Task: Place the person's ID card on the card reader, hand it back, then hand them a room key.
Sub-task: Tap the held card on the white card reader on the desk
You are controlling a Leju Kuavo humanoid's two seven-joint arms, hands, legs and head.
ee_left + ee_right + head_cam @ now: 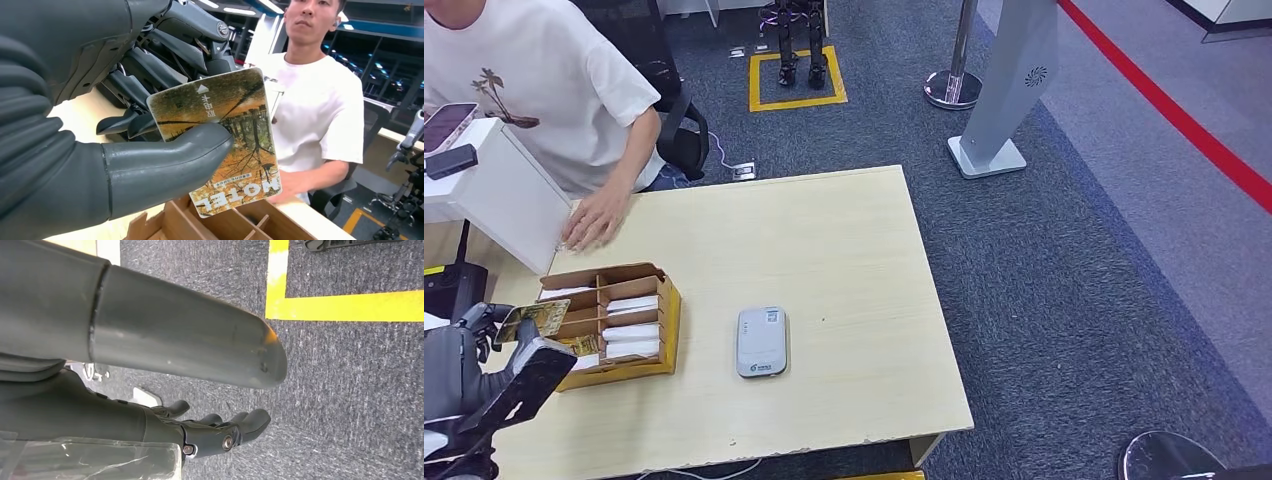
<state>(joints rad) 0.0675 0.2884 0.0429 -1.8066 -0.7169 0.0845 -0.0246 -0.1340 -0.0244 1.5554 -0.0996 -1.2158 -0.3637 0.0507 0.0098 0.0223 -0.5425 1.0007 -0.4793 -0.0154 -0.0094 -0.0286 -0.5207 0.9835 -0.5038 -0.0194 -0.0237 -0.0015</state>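
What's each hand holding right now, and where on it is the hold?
The left hand holds a room key card, pinched near one long edge between thumb and fingers. The right hand holds nothing, its fingers apart over the carpet.

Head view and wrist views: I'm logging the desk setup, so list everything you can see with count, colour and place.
table: one, light wood, centre.
card reader: one, white-grey, on the table beside the box.
cardboard box: one, brown, with dividers, near the table's left edge, white cards in its compartments.
room key card: one, autumn-tree print marked HOTEL, above the box.
white counter: one, far left, phones on it.
stanchions: two, chrome, on the carpet.
person: one, white T-shirt, hand on the table.
left hand: grey, thumb and fingers pinching the key card.
right hand: dark, hanging over the grey carpet.
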